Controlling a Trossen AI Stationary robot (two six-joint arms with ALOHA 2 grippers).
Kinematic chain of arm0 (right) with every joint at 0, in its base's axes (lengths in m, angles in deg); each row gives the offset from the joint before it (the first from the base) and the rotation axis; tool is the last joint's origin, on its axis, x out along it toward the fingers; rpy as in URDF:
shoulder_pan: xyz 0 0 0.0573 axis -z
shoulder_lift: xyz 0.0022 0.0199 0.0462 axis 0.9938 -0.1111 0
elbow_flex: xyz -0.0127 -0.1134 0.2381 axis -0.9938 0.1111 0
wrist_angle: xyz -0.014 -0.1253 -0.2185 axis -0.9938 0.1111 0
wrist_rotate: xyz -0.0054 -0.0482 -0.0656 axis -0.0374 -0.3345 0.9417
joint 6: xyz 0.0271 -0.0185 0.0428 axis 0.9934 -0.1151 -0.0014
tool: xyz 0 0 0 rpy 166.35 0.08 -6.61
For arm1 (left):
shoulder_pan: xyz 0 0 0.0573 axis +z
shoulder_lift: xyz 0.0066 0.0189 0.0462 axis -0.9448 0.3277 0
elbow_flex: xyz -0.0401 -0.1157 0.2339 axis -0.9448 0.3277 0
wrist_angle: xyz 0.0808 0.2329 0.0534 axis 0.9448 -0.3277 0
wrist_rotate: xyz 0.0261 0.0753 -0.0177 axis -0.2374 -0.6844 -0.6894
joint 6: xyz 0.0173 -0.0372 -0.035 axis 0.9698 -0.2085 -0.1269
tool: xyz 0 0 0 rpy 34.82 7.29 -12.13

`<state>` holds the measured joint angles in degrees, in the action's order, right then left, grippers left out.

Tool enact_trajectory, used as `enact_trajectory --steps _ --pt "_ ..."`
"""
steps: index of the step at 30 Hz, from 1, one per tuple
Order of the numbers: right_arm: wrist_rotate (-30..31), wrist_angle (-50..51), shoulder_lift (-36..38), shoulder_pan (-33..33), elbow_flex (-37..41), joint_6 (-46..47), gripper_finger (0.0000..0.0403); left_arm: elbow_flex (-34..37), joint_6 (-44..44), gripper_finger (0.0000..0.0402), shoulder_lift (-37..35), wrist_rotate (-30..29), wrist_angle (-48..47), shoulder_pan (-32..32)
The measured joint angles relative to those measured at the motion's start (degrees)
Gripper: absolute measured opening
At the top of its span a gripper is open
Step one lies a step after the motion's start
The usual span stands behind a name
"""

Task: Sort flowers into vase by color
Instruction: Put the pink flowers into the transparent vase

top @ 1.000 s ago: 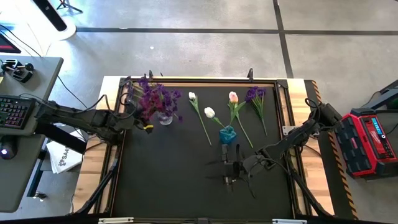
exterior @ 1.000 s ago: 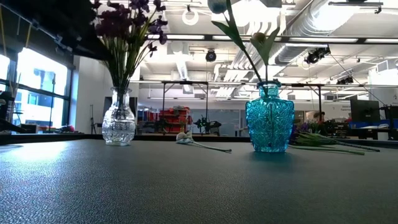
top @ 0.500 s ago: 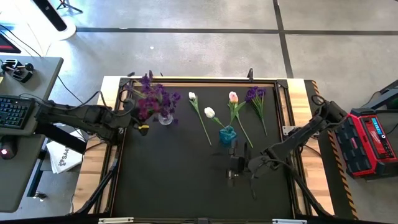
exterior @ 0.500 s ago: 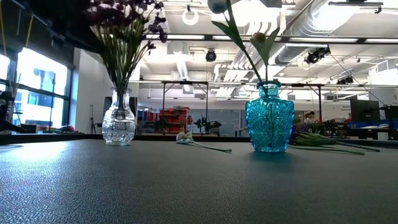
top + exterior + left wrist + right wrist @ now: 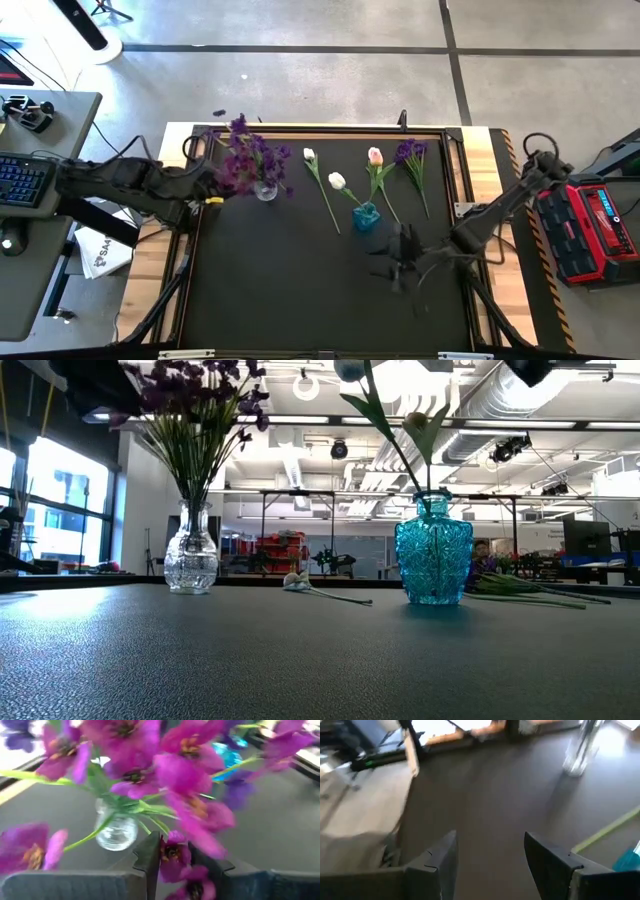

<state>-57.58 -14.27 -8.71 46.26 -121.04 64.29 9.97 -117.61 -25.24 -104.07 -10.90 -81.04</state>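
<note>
The last loose purple sprig (image 5: 412, 160) lies on the desk at about twelve o'clock from the right end effector (image 5: 402, 262) — stem running twelve-to-six, that arm nearer, fingers spread wide and empty. Left end effector (image 5: 212, 190) sits beside the clear vase (image 5: 265, 190); grip unclear.

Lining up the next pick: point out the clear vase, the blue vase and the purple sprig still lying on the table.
clear vase (image 5: 191, 560), low view, glass belly.
blue vase (image 5: 433, 564), low view, patterned body.
purple sprig (image 5: 409, 151), high view, blossom head.
</note>
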Motion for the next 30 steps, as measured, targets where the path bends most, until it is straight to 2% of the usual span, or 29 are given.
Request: enact_trajectory --steps 2,5,12,16,19,23,30 --pt "-3.5 5.2 1.3 -0.3 0.0 6.3 0.0192 -0.2 0.9 0.0082 0.0 1.3 0.5 -1.2" --pt "-5.3 11.3 1.9 -0.3 0.0 14.1 0.0192 -0.2 0.0 0.0076 0.0 1.5 0.5 -3.5" --pt "-3.2 27.3 0.1 0.4 0.0 29.1 0.0192 -0.2 -1.7 0.0067 0.7 -0.2 2.8 -10.3" --pt "-2.6 32.9 -3.0 2.6 0.0 32.3 0.0192 -0.2 -0.2 0.0066 2.5 -3.2 6.6 -13.7" --pt "-2.6 28.8 -5.3 4.5 2.3 30.5 0.0192 -0.1 1.4 0.0067 4.3 -3.5 9.1 -15.9" --pt "-7.7 23.5 -6.0 8.2 9.9 27.6 0.0192 -0.1 1.9 0.0067 6.8 -3.6 11.0 -18.3" --pt "-1.8 24.1 -5.0 11.7 16.4 37.2 0.0192 -0.1 2.5 0.0067 10.4 -3.6 11.5 -20.6"
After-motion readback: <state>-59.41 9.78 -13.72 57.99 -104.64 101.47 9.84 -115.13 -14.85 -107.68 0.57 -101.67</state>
